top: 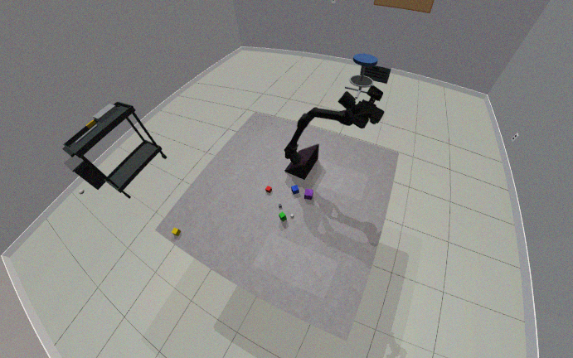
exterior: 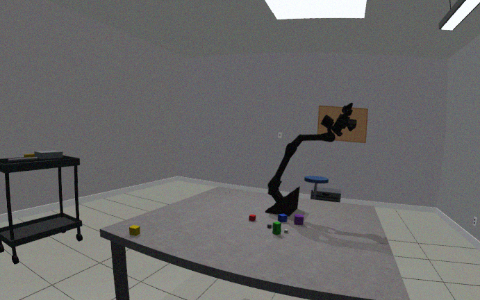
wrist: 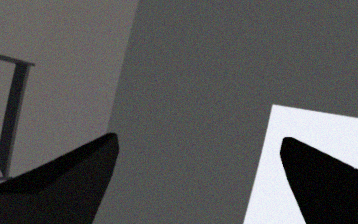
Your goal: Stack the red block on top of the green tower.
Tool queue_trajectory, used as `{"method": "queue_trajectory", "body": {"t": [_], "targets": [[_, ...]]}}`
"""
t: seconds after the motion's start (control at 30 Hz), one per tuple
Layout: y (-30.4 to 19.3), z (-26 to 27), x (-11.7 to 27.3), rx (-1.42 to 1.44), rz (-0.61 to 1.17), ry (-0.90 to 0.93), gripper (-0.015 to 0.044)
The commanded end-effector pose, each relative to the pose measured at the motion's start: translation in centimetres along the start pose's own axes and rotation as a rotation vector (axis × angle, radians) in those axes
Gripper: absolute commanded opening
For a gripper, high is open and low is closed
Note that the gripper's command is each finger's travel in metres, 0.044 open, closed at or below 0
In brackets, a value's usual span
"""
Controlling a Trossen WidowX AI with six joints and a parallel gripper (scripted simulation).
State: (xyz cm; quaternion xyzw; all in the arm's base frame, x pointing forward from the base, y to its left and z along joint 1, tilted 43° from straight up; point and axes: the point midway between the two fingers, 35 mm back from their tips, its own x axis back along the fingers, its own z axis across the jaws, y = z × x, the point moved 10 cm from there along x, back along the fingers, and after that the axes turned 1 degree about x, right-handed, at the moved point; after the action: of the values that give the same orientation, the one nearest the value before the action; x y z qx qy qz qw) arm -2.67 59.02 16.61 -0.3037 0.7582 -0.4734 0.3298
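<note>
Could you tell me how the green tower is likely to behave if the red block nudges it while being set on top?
The green tower stands taller than wide, so it may tip. It looks rigid with a flat top, so the red block should probably rest there.

We cannot tell how many blocks form the green tower [exterior: 276,227], two tiny grey specks beside it [exterior: 269,226] stay unidentifiable, and the wrist view crops the bases of both fingers.

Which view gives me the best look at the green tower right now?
The exterior view: it shows the green tower side-on, upright on the table, so its height reads. The top view shows it only from above, small. The wrist view misses it, pointing at wall and ceiling.
</note>
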Motion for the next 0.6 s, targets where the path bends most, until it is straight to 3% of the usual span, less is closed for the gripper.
{"method": "queue_trajectory", "body": {"t": [0.0, 0.57], "targets": [[0.0, 0.2, -0.1, -0.004, -0.003, 0.004, 0.0426], [-4.2, 17.6, -6.6, -0.454, -0.144, 0.471, 0.0440]]}}
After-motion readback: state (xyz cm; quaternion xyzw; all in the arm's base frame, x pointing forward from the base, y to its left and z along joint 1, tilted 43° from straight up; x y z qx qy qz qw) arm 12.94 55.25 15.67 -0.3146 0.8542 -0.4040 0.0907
